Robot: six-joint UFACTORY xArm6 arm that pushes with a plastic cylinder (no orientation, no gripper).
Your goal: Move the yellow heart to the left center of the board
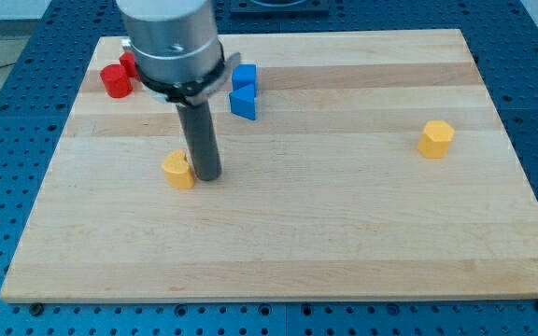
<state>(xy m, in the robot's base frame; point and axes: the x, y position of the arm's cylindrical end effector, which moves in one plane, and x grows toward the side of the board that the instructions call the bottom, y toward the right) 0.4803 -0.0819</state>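
The yellow heart [178, 170] lies on the wooden board [325, 233] left of its middle. My tip [206, 176] stands just to the right of the heart, touching or nearly touching its right side. The dark rod rises from there to the arm's grey end at the view's top.
A yellow hexagon block [435, 138] sits at the view's right. Two blue blocks [243, 91] lie near the top, right of the rod. Two red blocks [117, 79] sit at the top left corner, one partly hidden by the arm.
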